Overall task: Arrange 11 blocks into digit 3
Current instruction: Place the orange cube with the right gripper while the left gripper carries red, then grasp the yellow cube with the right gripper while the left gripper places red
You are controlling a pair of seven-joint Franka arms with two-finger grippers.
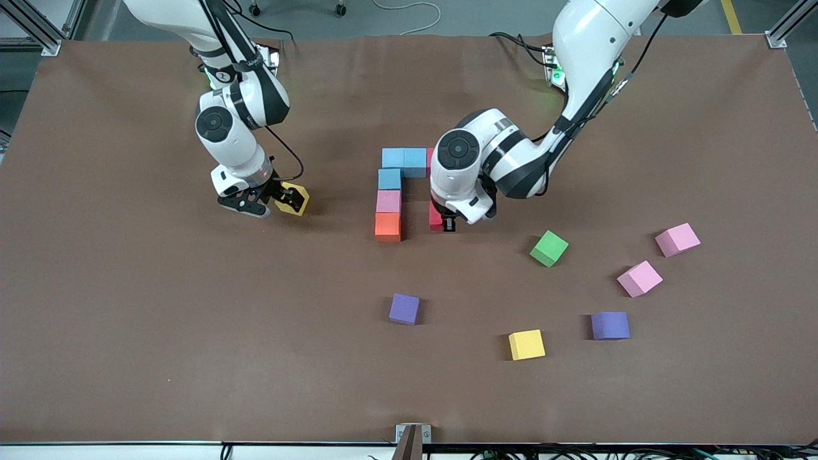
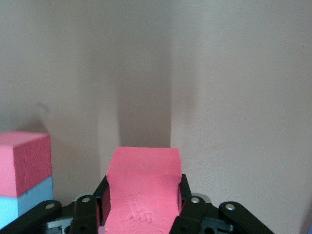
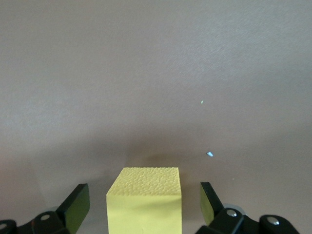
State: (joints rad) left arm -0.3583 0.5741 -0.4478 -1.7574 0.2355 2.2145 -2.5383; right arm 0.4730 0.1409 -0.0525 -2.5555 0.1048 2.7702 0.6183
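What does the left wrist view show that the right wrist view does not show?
Only the left wrist view shows the left gripper shut on a red foam cube, with a pink foam cube and a light blue foam cube touching each other beside it. Only the right wrist view shows the right gripper open, its fingers standing apart on either side of a yellow foam cube. Both show the bare brown table.

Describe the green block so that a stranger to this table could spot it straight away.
Start at the joined line of blocks mid-table, ending in the orange block. Go toward the left arm's end, past the left gripper shut on a red block, to the loose cubes. The green block lies there, the only green one, slightly turned.
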